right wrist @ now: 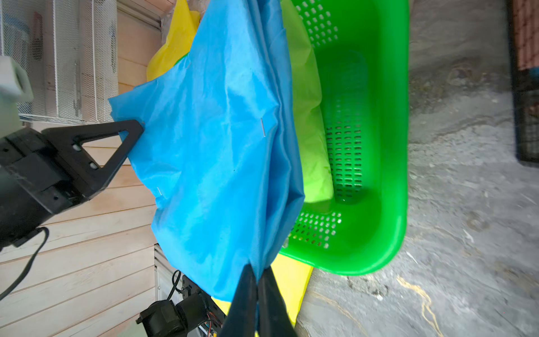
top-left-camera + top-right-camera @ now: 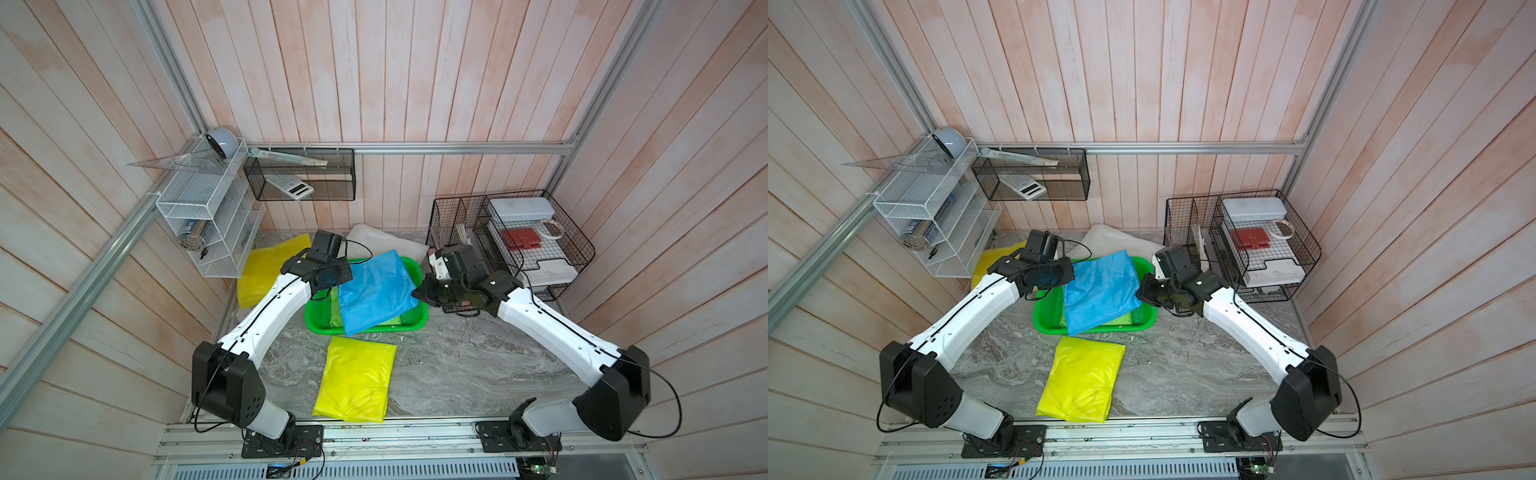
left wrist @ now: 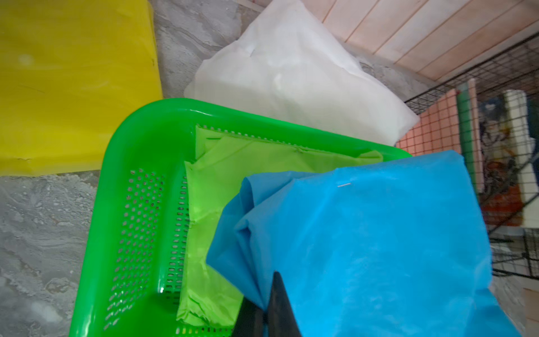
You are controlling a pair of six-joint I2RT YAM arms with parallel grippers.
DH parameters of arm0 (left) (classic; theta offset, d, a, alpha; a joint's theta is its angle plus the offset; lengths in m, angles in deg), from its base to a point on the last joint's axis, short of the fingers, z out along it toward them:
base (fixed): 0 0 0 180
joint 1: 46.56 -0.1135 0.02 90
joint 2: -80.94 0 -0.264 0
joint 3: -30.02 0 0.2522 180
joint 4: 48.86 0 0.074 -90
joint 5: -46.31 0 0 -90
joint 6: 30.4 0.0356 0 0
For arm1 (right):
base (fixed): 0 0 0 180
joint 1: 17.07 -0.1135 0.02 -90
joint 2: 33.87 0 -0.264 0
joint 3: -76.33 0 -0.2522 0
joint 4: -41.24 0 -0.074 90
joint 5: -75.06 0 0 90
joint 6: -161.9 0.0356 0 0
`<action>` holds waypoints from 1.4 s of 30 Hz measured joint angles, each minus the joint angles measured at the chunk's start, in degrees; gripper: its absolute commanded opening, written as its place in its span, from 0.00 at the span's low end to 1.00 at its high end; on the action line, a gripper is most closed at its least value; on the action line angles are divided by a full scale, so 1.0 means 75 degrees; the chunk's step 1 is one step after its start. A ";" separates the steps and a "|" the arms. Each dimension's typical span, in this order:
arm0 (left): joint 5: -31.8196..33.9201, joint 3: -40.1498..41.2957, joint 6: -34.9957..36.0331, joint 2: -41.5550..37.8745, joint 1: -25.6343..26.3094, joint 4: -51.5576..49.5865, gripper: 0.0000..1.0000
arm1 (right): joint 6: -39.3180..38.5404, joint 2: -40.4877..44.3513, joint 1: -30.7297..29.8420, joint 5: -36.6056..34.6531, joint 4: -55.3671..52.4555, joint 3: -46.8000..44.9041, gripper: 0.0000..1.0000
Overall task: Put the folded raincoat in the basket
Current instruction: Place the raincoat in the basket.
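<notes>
Blue raincoat point(image 2: 376, 297), folded into a flat packet, is stretched between the two arms right over the basket point(image 2: 316, 322), covering most of its opening in both top views, with one corner reaching past the rim at 6 o'clock. The left tool point(image 1: 140, 125) is clamped tight on the packet's edge at 9 o'clock, its black fingers pinching the blue film. The right tool point(image 1: 258, 271) is likewise closed hard on the opposite edge at 3 o'clock. Whether the packet rests on the rim or hangs just clear of it cannot be told. Inside the basket, under the blue packet, lies a light green raincoat point(image 3: 210, 181) against the perforated floor. The basket sits mid-tabletop point(image 2: 457, 365). From the basket, a yellow raincoat point(image 2: 357, 380) lies flat at 6 o'clock, a second yellow raincoat point(image 2: 262, 270) at 10 o'clock, a white packet point(image 2: 386, 241) at 12 o'clock, and a black wire organiser point(image 2: 519, 241) at 2 o'clock.
</notes>
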 measured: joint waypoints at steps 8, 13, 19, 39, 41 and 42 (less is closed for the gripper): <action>-0.0650 -0.0335 0.0169 0.1291 -0.0883 0.0376 0.00 | -0.0111 -0.1297 -0.0079 0.0184 0.0761 -0.0026 0.00; -0.0938 -0.0326 0.0149 0.1725 -0.1183 0.0554 0.00 | -0.0131 -0.1670 -0.0207 0.0271 0.1110 -0.0364 0.00; -0.0944 -0.0326 0.0149 0.1871 -0.1172 0.0600 0.00 | -0.0154 -0.1883 -0.0396 0.0303 0.1288 -0.0629 0.00; -0.0586 -0.0895 0.0283 0.1830 -0.1195 -0.0152 0.66 | -0.0816 -0.2157 -0.0417 0.0140 0.0458 -0.0265 0.46; -0.0356 -0.1160 0.0323 0.1661 -0.1218 -0.0373 0.78 | -0.0918 -0.1985 -0.0382 0.0032 0.0286 -0.0146 0.49; -0.0221 -0.1271 0.0329 0.1513 -0.1236 -0.0481 0.80 | -0.0976 -0.1868 -0.0344 -0.0015 0.0233 -0.0079 0.51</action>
